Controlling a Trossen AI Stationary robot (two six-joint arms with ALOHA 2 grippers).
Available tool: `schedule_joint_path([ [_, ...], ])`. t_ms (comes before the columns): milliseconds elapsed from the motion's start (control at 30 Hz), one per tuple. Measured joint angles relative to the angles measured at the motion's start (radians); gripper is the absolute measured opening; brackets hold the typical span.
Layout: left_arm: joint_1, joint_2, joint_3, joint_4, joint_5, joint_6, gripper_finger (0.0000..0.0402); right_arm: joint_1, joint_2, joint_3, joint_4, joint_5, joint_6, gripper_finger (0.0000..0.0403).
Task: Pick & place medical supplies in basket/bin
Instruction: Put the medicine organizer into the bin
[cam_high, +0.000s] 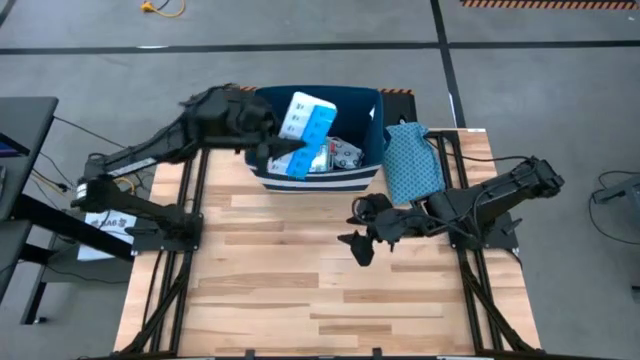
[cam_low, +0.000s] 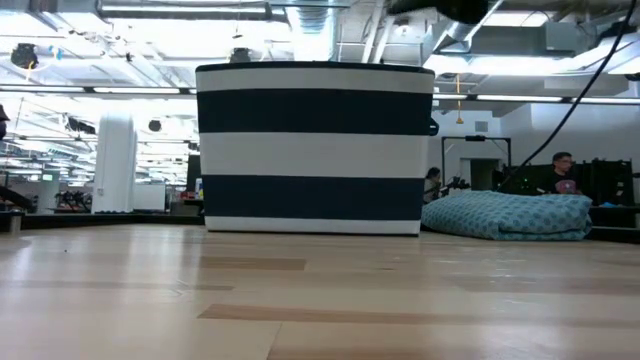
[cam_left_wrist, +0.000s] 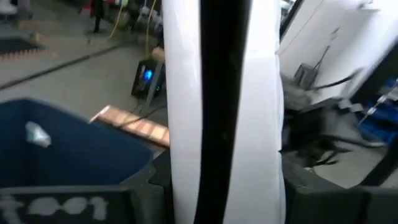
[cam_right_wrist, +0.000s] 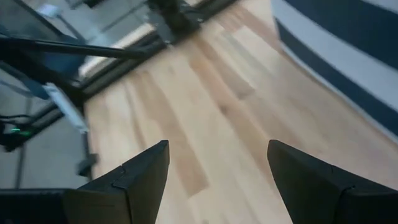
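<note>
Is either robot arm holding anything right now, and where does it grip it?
The left end effector holds a light-blue/white packet by its lower end, above the bin. The right end effector holds nothing.

The basket (cam_high: 318, 180) is a large soft-sided rectangular bin, dark navy with broad white stripes around its wall, standing upright with its top open. Above its opening a light-blue and white packet (cam_high: 306, 128) is held up tilted, its white printed face upward, its lower end over the basket's near wall. In the left wrist view the packet (cam_left_wrist: 186, 124) fills the middle as a tall white slab. Inside the basket, just beside the packet, lie a white ring-patterned pouch (cam_high: 345, 153) and another whitish item (cam_high: 318, 160) too small to identify.
</note>
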Motion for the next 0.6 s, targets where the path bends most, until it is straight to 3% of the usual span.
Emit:
schedule_joint_path([
  [333, 0.272, 0.297, 0.182, -0.036, 0.228, 0.078, 0.0128, -0.194, -0.002, 0.0, -0.163, -0.088, -0.17, 0.0266],
  [467, 0.345, 0.443, 0.275, -0.077, 0.325, 0.11, 0.0128, -0.288, -0.003, 0.0, -0.228, -0.097, -0.253, 0.0266],
  [600, 0.387, 0.573, 0.354, -0.105, 0.36, 0.118, 0.0128, -0.375, -0.003, 0.0, -0.269, -0.101, -0.328, 0.0266],
])
